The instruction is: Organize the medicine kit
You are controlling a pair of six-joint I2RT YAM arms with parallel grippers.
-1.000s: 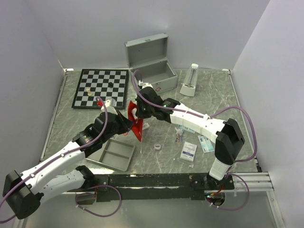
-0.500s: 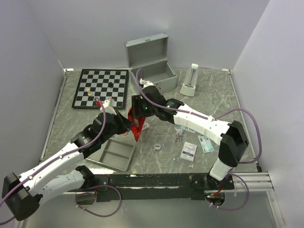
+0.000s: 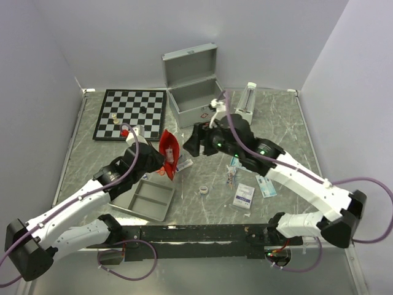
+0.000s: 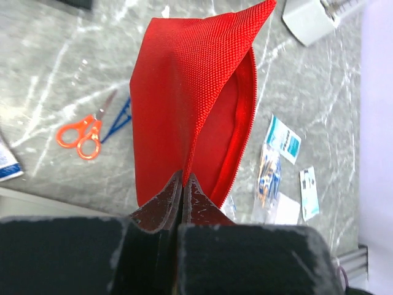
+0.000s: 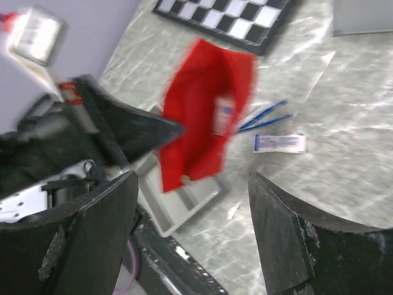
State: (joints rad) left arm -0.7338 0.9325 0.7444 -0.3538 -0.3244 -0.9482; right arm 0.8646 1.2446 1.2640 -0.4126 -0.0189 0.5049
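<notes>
The medicine kit (image 3: 195,92), a silver case, stands with its lid up at the back of the table. My left gripper (image 3: 161,163) (image 4: 183,183) is shut on a fold at the edge of the red pouch (image 3: 169,152) (image 4: 190,104) and holds it off the table, its zip mouth gaping. A small white packet (image 5: 224,114) shows inside the pouch (image 5: 202,117). My right gripper (image 3: 194,143) (image 5: 192,178) is open and empty, a short way right of the pouch and facing it.
A chessboard (image 3: 131,114) lies at the back left. The grey three-compartment tray (image 3: 147,200) sits below the pouch. Orange scissors (image 4: 83,135), a small white box (image 5: 279,143), a tape roll (image 3: 203,191) and several packets (image 3: 244,195) lie mid-table. A white bottle stand (image 3: 245,106) is right of the case.
My right gripper has opened and drawn back to the right, away from the pouch. The left gripper keeps its hold, with the pouch turned more open.
</notes>
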